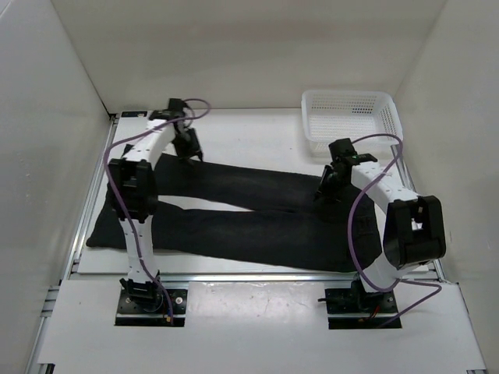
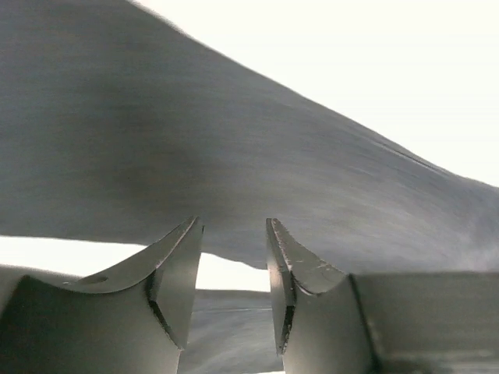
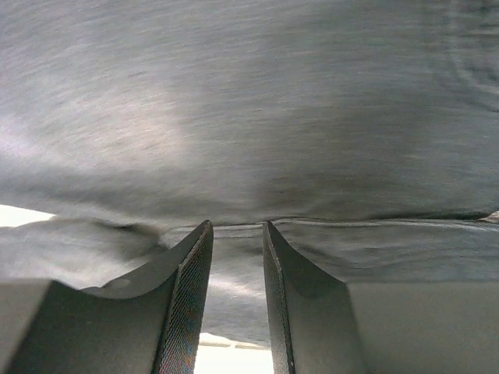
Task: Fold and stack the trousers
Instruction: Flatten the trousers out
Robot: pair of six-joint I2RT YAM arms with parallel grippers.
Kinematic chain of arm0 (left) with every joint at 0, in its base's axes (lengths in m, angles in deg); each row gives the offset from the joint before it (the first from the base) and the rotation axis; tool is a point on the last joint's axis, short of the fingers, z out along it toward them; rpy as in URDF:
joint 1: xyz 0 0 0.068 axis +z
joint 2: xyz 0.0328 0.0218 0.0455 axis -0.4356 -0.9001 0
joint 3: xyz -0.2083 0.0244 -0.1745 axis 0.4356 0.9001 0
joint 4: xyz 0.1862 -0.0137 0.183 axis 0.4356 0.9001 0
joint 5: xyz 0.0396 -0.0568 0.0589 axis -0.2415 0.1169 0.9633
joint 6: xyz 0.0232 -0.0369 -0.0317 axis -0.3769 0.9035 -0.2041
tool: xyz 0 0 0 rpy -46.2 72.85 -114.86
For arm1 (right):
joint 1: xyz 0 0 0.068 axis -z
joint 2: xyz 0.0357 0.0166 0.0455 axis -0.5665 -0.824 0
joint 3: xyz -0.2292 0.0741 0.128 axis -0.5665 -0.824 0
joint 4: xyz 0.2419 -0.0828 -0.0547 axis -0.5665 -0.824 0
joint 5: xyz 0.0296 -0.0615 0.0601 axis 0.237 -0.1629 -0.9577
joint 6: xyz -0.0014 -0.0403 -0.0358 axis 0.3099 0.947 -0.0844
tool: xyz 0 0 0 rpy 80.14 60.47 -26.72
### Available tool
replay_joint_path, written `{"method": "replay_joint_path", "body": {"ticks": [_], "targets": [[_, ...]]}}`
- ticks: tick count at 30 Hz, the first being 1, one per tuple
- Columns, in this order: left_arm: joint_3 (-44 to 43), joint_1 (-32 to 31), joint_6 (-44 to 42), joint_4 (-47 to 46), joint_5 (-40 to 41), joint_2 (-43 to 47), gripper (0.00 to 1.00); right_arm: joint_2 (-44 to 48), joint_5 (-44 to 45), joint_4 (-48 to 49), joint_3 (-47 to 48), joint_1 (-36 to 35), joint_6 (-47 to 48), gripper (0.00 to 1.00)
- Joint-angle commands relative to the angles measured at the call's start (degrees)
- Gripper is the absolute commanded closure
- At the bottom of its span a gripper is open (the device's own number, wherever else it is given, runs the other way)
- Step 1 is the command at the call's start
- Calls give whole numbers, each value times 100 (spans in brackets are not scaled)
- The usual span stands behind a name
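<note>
Right up at the lens we're seeing the left end effector point(image 2: 231, 222), fingers parted a little and gripping nothing, hanging just over the far leg of the trousers point(image 1: 257, 226). We're getting the same deal from the right end effector point(image 3: 236, 224): a narrow gap holding no cloth, black fabric just past the tips. The trousers are lying flat across the bench point(image 1: 249, 128), legs pointing left, waist right. A white mesh basket point(image 1: 348, 95) is sitting in the far right corner.
</note>
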Motion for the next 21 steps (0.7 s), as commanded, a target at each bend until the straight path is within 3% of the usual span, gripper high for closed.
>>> {"method": "replay_joint_path", "body": {"ticks": [1,5,10,15,21], "targets": [[-408,-590,196,-76,-255,-134,49,-57,-417,262,524,-465,62,63],[-751,-643,302,-76,-501,-775,49,-760,-417,148,1526,-1125,62,63],[-1251,-643,520,292,15,-1365,49,-1604,-575,227,1792,-1468,-131,63],[-1612,-643,592,346,140,-1830,49,-1912,-716,377,1371,-1530,-263,63],[-2367,-643,531,609,88,-2358,48,-1149,-76,315,132,-1724,-377,63]]}}
